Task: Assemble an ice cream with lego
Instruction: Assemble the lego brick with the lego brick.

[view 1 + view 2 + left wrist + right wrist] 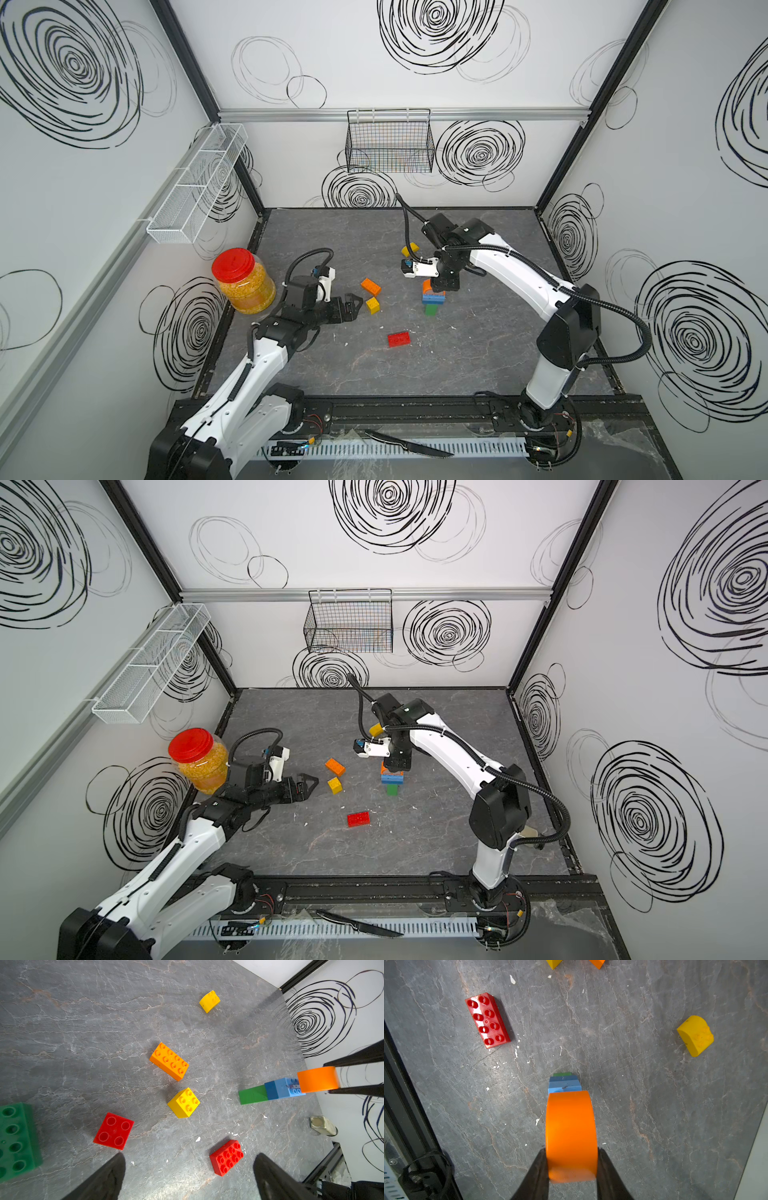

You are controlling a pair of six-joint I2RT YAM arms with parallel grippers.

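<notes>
Right tool (572, 1154): jaws clamped on the flat sides of the orange rounded brick (571, 1124), curved face up. The brick is at the top of the upright stack, right of table centre: a blue brick (564, 1084) on a single green brick (562, 1074). Whether the studs are engaged cannot be told.

Hazards, as judged:
- The stack stands on one small base. Off-centre downward force is likely to tip it.
- Release before the studs seat would let the orange brick slide off.

Left tool (354, 305): jaws wide apart, empty, low at the left, near the yellow square brick (184, 1103).

Surroundings: the orange long brick (169, 1061), the red long brick (487, 1020) and, on the far side, the yellow rounded brick (695, 1035) lie well apart from the stack. Nothing obstructs it. The jar (243, 280) stands at the left edge of the table (478, 365).
</notes>
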